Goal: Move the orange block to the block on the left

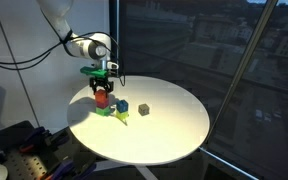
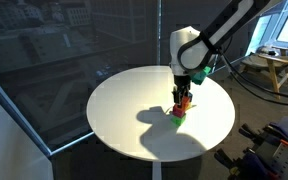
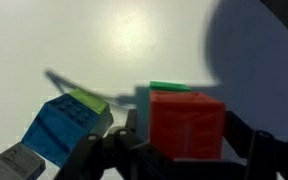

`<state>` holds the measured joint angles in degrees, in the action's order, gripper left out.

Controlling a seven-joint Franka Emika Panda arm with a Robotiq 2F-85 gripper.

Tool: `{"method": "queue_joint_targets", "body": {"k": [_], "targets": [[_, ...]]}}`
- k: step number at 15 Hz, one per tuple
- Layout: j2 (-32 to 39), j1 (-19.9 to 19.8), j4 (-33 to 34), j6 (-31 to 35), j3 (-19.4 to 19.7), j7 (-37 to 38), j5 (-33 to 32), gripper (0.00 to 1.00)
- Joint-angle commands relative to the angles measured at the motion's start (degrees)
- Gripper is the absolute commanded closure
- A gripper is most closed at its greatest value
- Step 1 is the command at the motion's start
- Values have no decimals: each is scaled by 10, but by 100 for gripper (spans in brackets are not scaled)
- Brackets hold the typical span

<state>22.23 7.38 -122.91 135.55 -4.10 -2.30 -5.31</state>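
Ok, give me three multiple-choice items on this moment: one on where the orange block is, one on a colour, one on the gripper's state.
1. Where is the orange block?
A. between the gripper's open jaws, directly above the green block
B. alone at the table's rim
C. on top of the blue block

2. What colour is the block lying apart from the cluster?
A. pink
B. grey
C. white

3. The gripper is:
A. shut and empty
B. out of view
C. open around the orange block

Answers:
1 A: the wrist view shows it between the open jaws, with green just behind.
2 B: the grey block sits alone in an exterior view.
3 C: its jaws stand open on both sides of the block.
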Motion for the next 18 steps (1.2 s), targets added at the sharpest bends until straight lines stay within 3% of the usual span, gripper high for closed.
{"method": "queue_joint_targets", "body": {"k": [1, 18], "targets": [[-4, -4, 8, -19, -6, -15, -4, 0], [-102, -10, -3, -131, -16, -28, 14, 0]]}}
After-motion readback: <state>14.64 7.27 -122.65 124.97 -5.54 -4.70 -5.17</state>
